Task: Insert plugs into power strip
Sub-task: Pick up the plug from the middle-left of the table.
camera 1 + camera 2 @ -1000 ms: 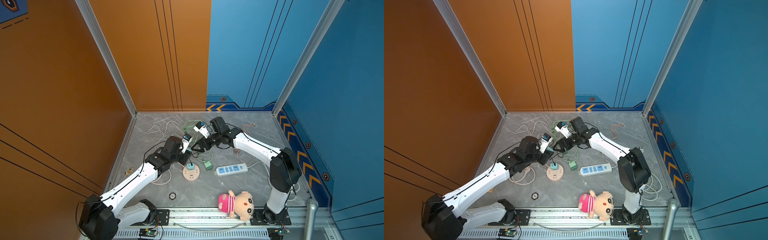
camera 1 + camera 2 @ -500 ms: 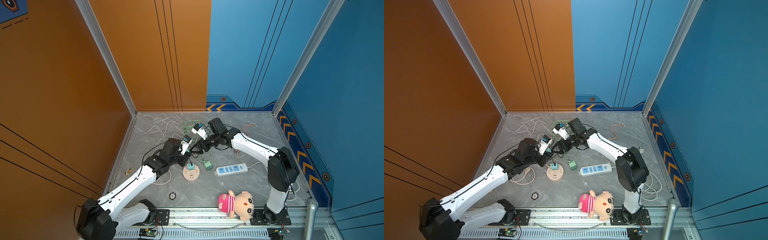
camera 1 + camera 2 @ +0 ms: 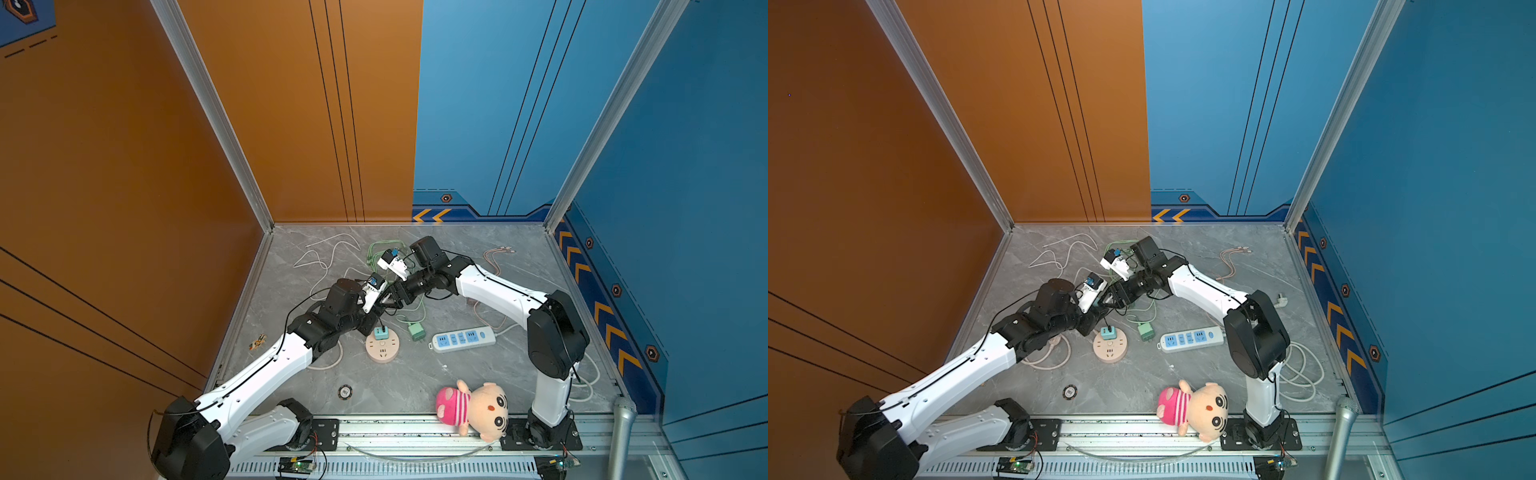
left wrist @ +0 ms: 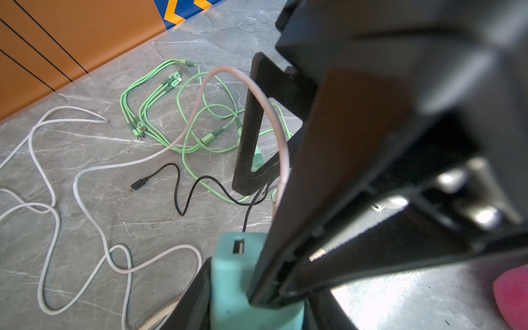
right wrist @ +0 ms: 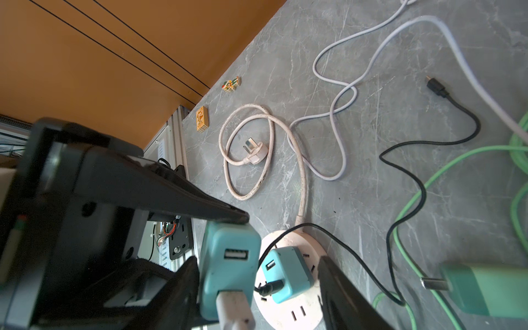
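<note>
1. Teal plug [image 5: 228, 265]: pinched between the fingers of the left end effector [image 4: 240, 288] and held clear of the surface [image 5: 371, 200]. A pale cable [image 5: 231, 311] trails from one port.
2. Handling, as judged: light, rigid and smooth-shelled, so probably slippery. It is best taken by the flat side faces with the prongs left free. Cable drag is to be expected.
3. Right end effector [image 5: 258, 265]: fingers spread either side of the plug. Contact cannot be told.
4. Round power strip [image 5: 297, 318]: lies beneath both end effectors, with a second teal plug [image 5: 287, 274] seated in it.
</note>
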Robot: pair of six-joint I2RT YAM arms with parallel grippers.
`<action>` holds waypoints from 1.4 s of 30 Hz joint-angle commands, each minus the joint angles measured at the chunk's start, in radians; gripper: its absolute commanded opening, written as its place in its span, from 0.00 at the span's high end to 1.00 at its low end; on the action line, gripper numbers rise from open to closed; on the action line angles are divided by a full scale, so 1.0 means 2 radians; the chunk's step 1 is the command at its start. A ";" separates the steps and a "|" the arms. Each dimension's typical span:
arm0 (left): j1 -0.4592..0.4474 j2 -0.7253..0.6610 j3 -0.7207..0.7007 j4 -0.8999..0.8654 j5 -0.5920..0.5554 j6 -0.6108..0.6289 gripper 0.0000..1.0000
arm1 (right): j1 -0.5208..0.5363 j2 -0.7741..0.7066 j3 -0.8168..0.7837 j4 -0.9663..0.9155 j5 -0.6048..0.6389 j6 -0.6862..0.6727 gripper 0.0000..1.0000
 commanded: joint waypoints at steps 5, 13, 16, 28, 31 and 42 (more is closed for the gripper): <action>-0.005 -0.010 -0.007 0.061 -0.007 0.014 0.62 | 0.024 0.022 0.024 -0.068 -0.049 -0.037 0.38; -0.007 -0.014 -0.012 0.076 -0.018 0.015 0.62 | 0.037 0.032 0.044 -0.126 -0.030 -0.079 0.44; -0.006 -0.017 -0.014 0.079 -0.019 0.015 0.61 | 0.036 0.032 0.044 -0.136 -0.023 -0.088 0.51; -0.002 -0.024 -0.013 0.072 -0.021 0.029 0.61 | 0.034 0.043 0.064 -0.199 -0.004 -0.130 0.57; -0.002 -0.021 -0.012 0.072 -0.018 0.030 0.61 | 0.038 0.047 0.068 -0.210 -0.002 -0.139 0.61; -0.002 -0.022 -0.013 0.081 -0.015 0.029 0.61 | 0.053 0.063 0.090 -0.240 0.018 -0.159 0.71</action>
